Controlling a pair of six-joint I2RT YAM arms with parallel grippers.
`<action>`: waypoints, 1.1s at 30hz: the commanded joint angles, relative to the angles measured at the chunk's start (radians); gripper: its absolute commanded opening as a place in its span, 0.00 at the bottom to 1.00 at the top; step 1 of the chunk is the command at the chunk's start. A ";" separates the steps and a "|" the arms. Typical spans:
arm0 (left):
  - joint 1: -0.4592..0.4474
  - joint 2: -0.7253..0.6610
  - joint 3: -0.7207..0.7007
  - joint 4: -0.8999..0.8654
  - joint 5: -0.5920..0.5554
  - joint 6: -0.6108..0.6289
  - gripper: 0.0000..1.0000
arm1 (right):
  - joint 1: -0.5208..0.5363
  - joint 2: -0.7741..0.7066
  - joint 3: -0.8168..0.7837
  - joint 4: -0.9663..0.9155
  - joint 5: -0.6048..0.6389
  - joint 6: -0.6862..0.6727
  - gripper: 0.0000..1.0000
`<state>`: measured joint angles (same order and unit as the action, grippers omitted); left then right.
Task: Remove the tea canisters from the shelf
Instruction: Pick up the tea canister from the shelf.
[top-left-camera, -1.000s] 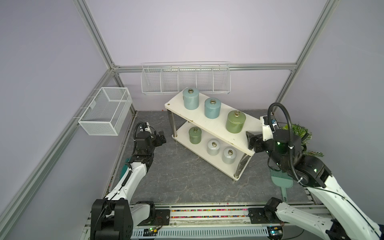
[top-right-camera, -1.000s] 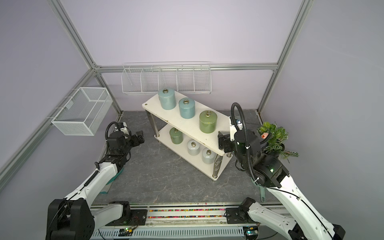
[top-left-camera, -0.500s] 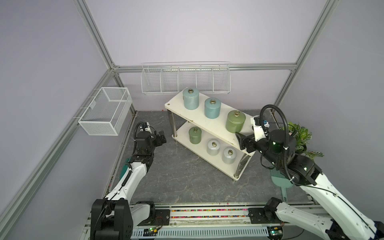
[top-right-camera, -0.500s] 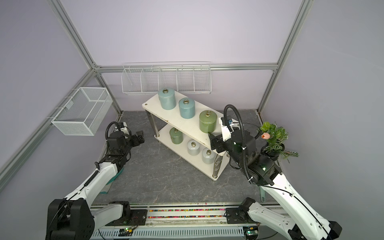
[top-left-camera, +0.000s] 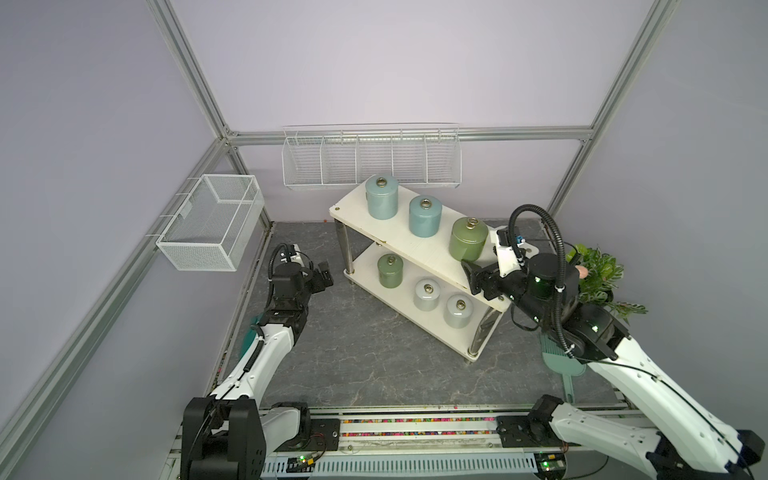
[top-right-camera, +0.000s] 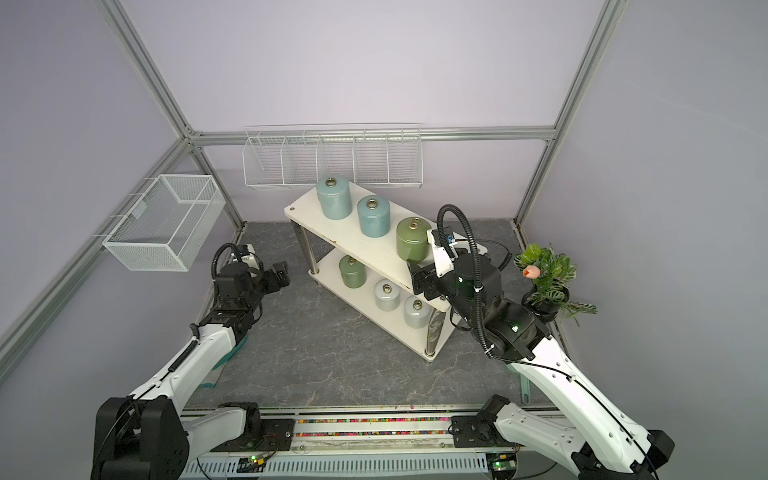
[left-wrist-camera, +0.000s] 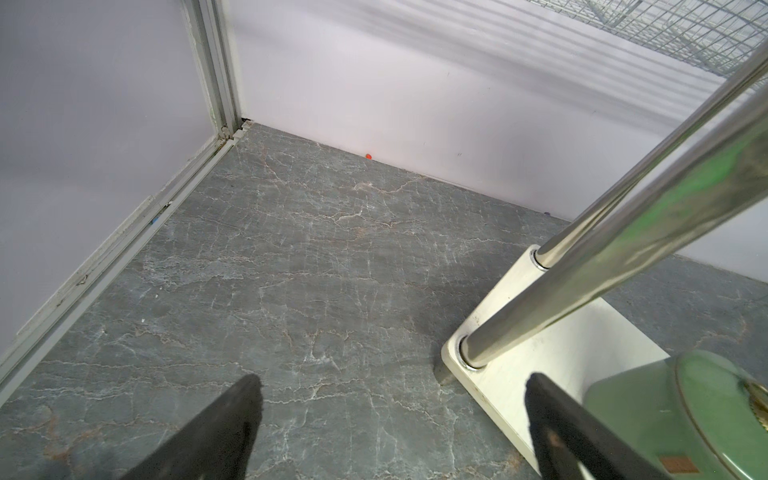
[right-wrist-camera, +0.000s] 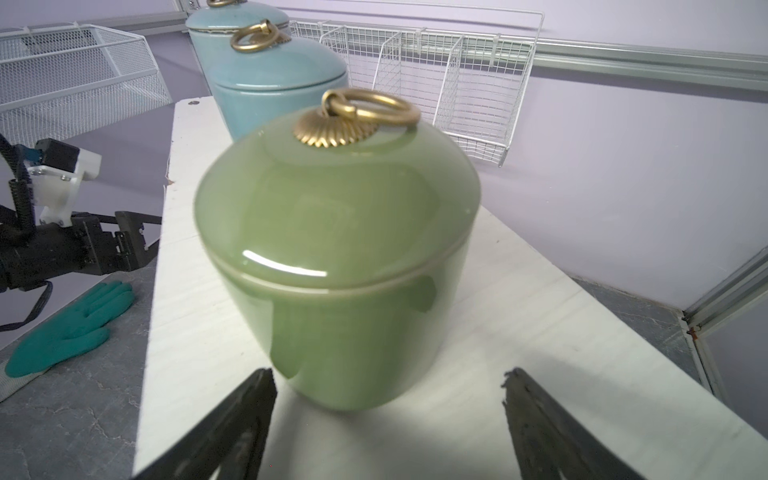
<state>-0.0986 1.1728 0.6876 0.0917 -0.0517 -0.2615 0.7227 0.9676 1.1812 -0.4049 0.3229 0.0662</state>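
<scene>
1. Take the worktop (top-left-camera: 374, 365) as a clock face with 12 at the back wall. The shelf (top-left-camera: 432, 254) stands askew on it, running from 12 o'clock down towards 4.
2. All six tea canisters are on the shelf.
   - On the top tier, two light blue canisters (top-left-camera: 381, 202) (top-left-camera: 424, 216) stand towards 12 and an olive green canister (top-left-camera: 468, 239) towards 4.
   - On the lower tier stand a second olive canister (top-left-camera: 390, 271) and two grey-white canisters (top-left-camera: 427, 295) (top-left-camera: 458, 311).
3. The right gripper (top-left-camera: 472, 277) is over the top tier's 4 o'clock end. Its jaws are spread wide and hold nothing. The tips sit just beside the base of the olive green canister, one on each side; whether they touch it cannot be told.
4. The left gripper (top-left-camera: 324, 276) hovers low at 9 o'clock, fully spread and empty, near the shelf's corner leg.
5. Room is tight in three places.
   - The shelf's 12 o'clock corner lies close under the long wire basket (top-left-camera: 371, 160).
   - A mesh basket (top-left-camera: 210, 226) hangs at 10 above the left arm.
   - The plant (top-left-camera: 600, 276) stands just behind the right arm at 3.
6. The widest bare stretch of worktop lies from 6 to 8 o'clock, between the shelf's long front edge and the rail.
7. Each view shows something the others do not.
   - The right wrist view shows a teal glove (right-wrist-camera: 72, 328) lying flat under the left arm, only a sliver in the top views.
   - The left wrist view shows the chrome legs (left-wrist-camera: 582, 293) up close.
   - Only a top view shows the black vase (top-right-camera: 545, 305).
   - The grey-white canisters appear in the top views alone.
</scene>
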 joint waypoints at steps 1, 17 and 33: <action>-0.004 0.011 0.030 0.003 -0.002 -0.010 1.00 | 0.006 0.015 -0.019 0.052 -0.038 -0.019 0.89; -0.007 0.002 0.029 0.004 -0.011 0.000 1.00 | 0.007 0.068 -0.026 0.222 -0.011 -0.061 0.89; -0.006 0.015 0.031 0.012 -0.016 0.010 1.00 | 0.006 0.111 -0.088 0.398 0.041 -0.069 0.89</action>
<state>-0.0994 1.1774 0.6876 0.0921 -0.0551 -0.2573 0.7227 1.0801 1.1221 -0.0837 0.3328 0.0166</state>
